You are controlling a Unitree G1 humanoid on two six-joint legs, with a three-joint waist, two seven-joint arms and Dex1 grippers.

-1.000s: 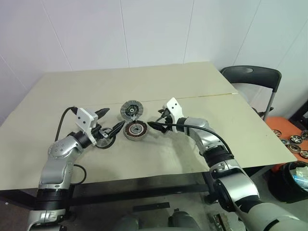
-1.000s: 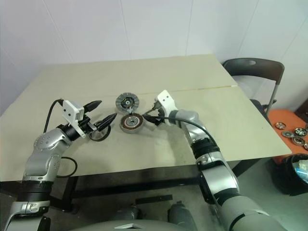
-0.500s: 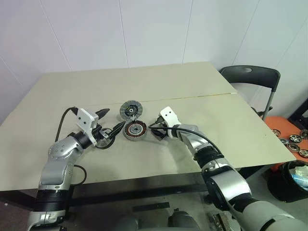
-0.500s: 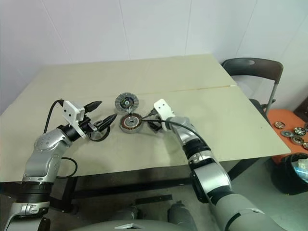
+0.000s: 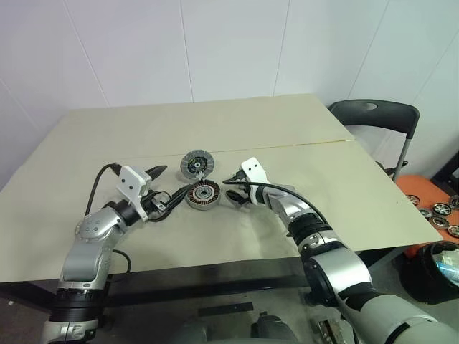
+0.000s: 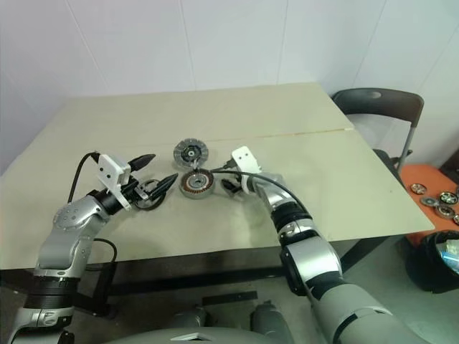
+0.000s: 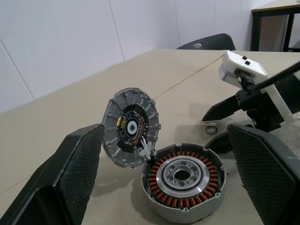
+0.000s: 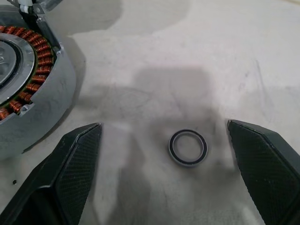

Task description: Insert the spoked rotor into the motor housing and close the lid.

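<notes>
Motor housing (image 5: 203, 194) on beige table (image 5: 215, 129), white wall behind, black chair (image 5: 376, 122) right, both hands apart (image 5: 166, 188) (image 5: 231, 190).

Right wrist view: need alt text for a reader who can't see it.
A small silvery ring with a dark inner edge lies flat on the beige table, between the right gripper's two open black fingers. Beside it sits the motor housing, its coppery windings exposed.

Motor housing (image 8: 28, 79) cut off at right wrist view's edge, only its near side and part of the windings visible. Spoked rotor (image 5: 159, 204) mostly hidden behind left gripper (image 5: 166, 183) fingers. Lid (image 7: 131, 127) far face unseen.
</notes>
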